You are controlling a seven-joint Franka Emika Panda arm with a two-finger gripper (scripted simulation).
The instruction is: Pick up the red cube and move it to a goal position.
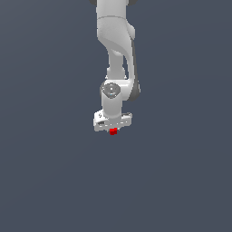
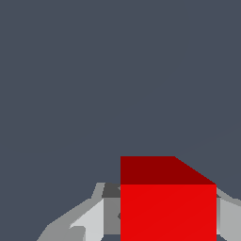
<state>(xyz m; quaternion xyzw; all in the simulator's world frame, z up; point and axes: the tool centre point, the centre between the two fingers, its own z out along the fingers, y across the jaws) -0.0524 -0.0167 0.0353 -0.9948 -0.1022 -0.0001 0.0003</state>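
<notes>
Closest to my wrist camera sits the red cube (image 2: 168, 212), filling the space between my fingers (image 2: 92, 220), its lit face bright red and its upper face a darker, shaded red. One pale grey finger shows on each side of it, pressed right against its flanks, so my jaws are clamped on the cube.

From the exterior view, the red cube (image 1: 113, 131) is a tiny plain block, much narrower than my white gripper (image 1: 113, 128), peeking out just beneath the hand. My arm (image 1: 117, 54) comes down from the top edge of that view, wrist pointing straight down.

Everything around me is one flat slate-grey surface (image 1: 181, 181); I can make out no tabletop edge or corner to place the cube against, nor whether it touches that surface or hangs above it.
</notes>
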